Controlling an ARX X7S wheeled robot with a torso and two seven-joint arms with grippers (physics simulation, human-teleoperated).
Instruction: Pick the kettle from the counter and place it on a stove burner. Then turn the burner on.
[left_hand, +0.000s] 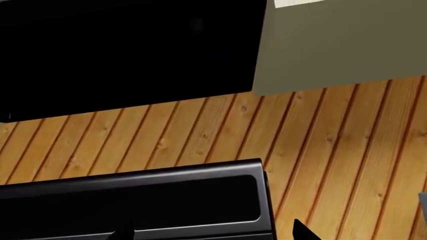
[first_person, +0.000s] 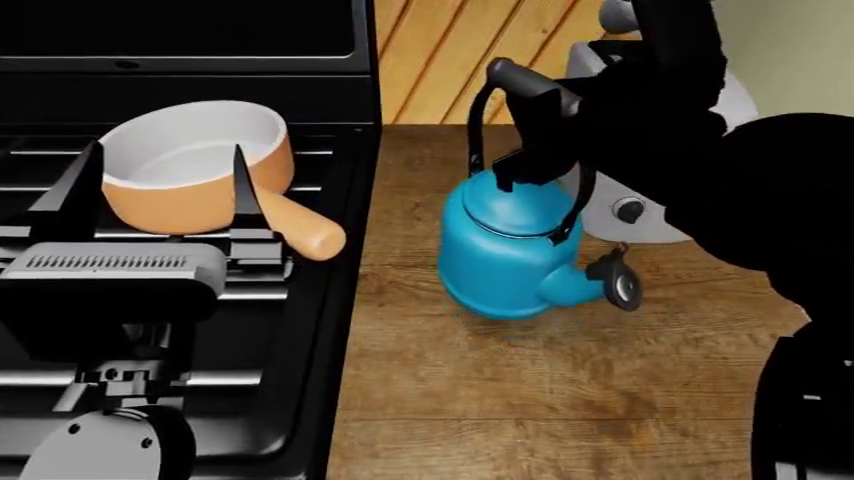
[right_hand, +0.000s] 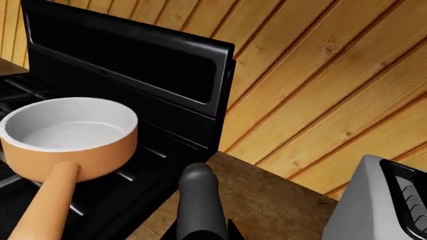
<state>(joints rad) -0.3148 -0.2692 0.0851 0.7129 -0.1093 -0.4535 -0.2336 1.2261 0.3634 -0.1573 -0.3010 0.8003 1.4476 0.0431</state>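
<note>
The teal-blue kettle stands on the brown wood counter, just right of the black stove. My right gripper is shut on the grip of the kettle's black arched handle, which runs between its jaws in the right wrist view. My left gripper is open and empty above the stove grates, its fingers in front of the orange saucepan. In the left wrist view only its fingertips show. The burner heads are hidden.
The orange saucepan with a white inside sits on a rear stove grate, handle pointing toward the counter. A silver toaster stands right behind the kettle; it also shows in the right wrist view. A wood-plank wall is behind.
</note>
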